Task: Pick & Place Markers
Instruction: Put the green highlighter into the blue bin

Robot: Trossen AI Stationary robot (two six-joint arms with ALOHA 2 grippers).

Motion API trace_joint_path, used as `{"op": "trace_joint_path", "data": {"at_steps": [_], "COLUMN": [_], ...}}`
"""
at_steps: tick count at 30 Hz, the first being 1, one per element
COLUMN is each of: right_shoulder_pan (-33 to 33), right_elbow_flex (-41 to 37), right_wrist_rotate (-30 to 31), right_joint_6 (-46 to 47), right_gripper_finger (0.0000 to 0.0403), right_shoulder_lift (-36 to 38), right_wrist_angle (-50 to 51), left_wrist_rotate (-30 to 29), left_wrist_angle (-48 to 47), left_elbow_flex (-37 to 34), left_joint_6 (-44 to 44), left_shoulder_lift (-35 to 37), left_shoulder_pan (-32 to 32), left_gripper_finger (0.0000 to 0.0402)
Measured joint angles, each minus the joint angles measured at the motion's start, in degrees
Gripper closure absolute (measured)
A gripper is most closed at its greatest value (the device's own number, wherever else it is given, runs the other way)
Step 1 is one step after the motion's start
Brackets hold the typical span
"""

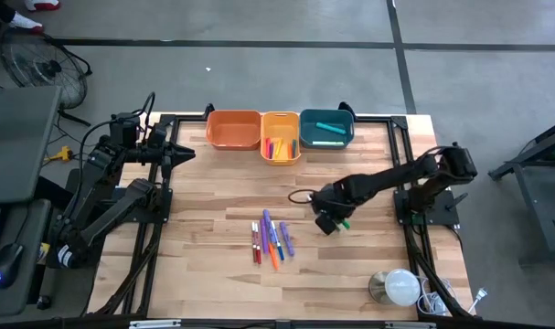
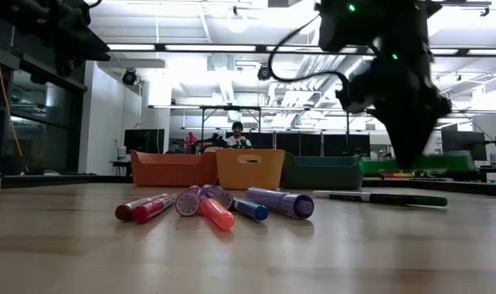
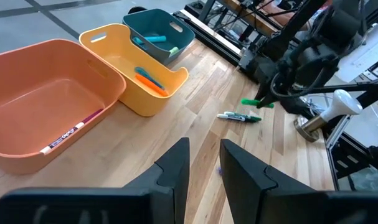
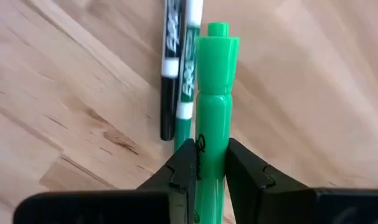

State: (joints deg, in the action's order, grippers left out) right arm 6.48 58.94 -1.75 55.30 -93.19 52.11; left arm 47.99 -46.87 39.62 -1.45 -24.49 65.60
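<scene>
Clamped between the right claw (image 4: 206, 163) fingers is a green marker (image 4: 212, 106), its cap pointing away from the wrist and its barrel pinched low down, so the pen juts forward, lifted clear of the wooden surface (image 1: 213, 183). From above, this claw (image 1: 332, 219) hangs at about four o'clock from the middle of the surface, just right of the loose markers (image 1: 271, 239). Beneath the lifted pen lie a black pen (image 4: 170, 68) and a dark green pen (image 4: 187, 74), side by side and touching.

Those loose markers, in red, pink, purple, orange and blue, lie in a tight fan near six o'clock, probably tipped out together for sorting. Three bins line the twelve o'clock edge: an orange bin (image 1: 233, 129) holding one white pen (image 3: 73, 132), a yellow bin (image 1: 281, 135) with several coloured markers, and a teal bin (image 1: 326, 128) with blue-green ones. That split suggests sorting by colour, so the green marker likely belongs in the teal bin.

At ten o'clock the left claw (image 3: 204, 163) waits, narrowly parted and holding nothing, raised near the orange bin.
</scene>
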Motion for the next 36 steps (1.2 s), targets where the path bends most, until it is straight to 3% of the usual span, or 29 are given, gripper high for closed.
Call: {"op": "trace_joint_path", "data": {"at_steps": [8,16,26,36], "right_shoulder_pan": [-7.13,-19.07,-35.01,-40.02], "right_elbow_flex": [13.35,23.22,22.74,22.61], "right_wrist_rotate": [7.0,11.05,11.27,14.69], "right_joint_6": [-12.54,-32.49,-58.44,-79.86], "right_gripper_finger": [0.0349,0.0349,0.0349,0.0344], "right_shoulder_lift": [0.11,0.2,-1.14,-9.3], "right_wrist_angle": [8.94,9.63,5.25,-5.09], "left_wrist_rotate": [0.09,0.07,-0.05,-0.11], "left_wrist_angle": [0.02,0.02,0.04,0.02], "left_elbow_flex": [0.0,0.0,0.0,0.0], "left_joint_6": [0.02,0.05,0.09,0.06], "left_shoulder_lift": [0.0,0.0,0.0,0.0], "left_shoulder_pan": [0.0,0.0,0.02,0.01], "left_gripper_finger": [0.0314,0.0314,0.0314,0.0314]}}
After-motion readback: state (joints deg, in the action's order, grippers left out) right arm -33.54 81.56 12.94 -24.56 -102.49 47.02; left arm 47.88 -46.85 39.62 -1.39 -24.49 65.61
